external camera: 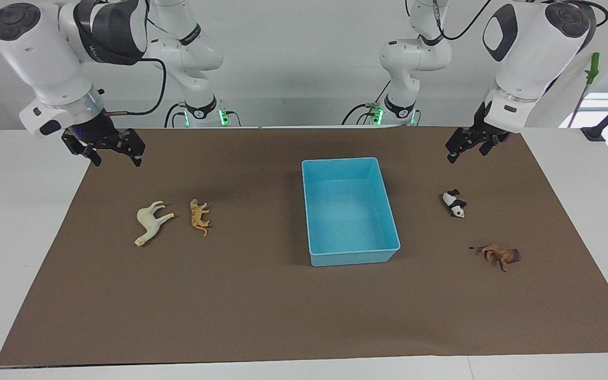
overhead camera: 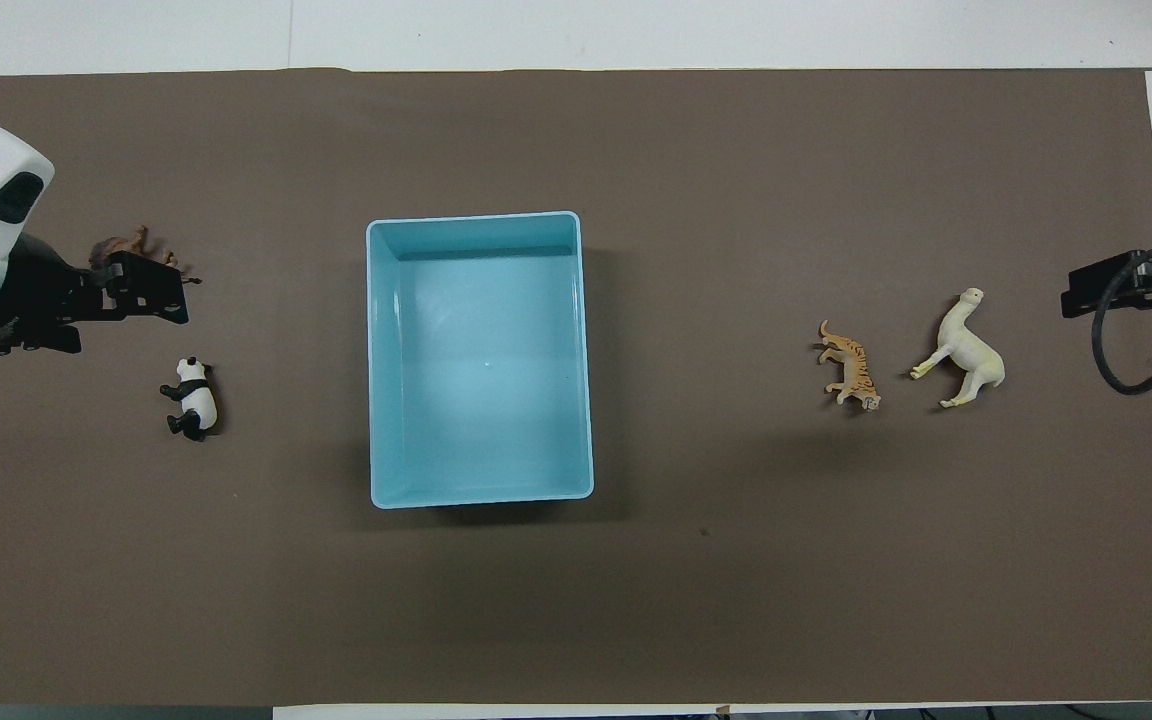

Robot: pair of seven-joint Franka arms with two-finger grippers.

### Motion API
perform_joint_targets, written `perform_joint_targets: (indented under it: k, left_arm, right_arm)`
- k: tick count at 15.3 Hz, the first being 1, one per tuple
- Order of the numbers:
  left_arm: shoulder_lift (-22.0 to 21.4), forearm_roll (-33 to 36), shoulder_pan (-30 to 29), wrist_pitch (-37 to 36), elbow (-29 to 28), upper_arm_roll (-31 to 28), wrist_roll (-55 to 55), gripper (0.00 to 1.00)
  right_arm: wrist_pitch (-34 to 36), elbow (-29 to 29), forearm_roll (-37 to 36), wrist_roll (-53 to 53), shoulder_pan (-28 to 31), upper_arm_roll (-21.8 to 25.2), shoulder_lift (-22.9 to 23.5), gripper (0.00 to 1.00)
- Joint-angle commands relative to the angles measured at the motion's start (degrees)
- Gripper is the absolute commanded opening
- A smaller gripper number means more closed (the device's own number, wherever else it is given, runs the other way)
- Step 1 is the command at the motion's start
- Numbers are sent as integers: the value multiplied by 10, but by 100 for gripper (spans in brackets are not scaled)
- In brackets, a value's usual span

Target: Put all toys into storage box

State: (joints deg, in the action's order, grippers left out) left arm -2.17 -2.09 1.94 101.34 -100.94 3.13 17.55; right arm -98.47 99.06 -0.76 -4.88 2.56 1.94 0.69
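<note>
Facing view: I am two white arms at a white desk [external camera: 13, 221] covered by a brown mat [external camera: 262, 316]. My right gripper [external camera: 110, 156] hangs in the air over the mat's edge at the right arm's end, jaws apart and holding nothing. My left gripper [external camera: 465, 148] hangs over the mat at the left arm's end, above the strip of mat nearest my bases, jaws apart and holding nothing. A light-blue box [external camera: 310, 211] sits in the middle of the mat with nothing in it. Toward the right arm's end lie a cream llama [external camera: 150, 221] and, just beside it on the box side, an orange tiger [external camera: 198, 216], both on their sides. Toward the left arm's end lie a panda [external camera: 454, 203] and, farther from me, a brown lion [external camera: 500, 255], the two apart from each other. All four toys are on the mat, well apart from the box.

Overhead view: my left gripper [overhead camera: 151, 290] covers part of the lion [overhead camera: 121, 246], though it is raised and not touching it. The panda [overhead camera: 192, 398] lies nearer to me than the lion. The box [overhead camera: 377, 360] is at the centre. The tiger [overhead camera: 850, 364] and llama [overhead camera: 968, 350] lie side by side. Only the tip of my right gripper [overhead camera: 1096, 294] shows, at the mat's edge beside the llama.
</note>
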Motion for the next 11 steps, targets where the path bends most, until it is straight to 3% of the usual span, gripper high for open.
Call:
perform_joint_targets:
  k: [1,7,11]
  left_arm:
    - [-29,0,-40,116,-108,3,-18,100]
    - [-7,0,-72,270,-255,3,-45,100]
    - [16,0,-87,357,-320,3,-49,100]
  right_arm:
    - [-78,70,4,-105,7,-2,1,100]
    - [-276,191,7,-368,3,-2,38,100]
    - [-300,232,8,-421,10,-2,50,100]
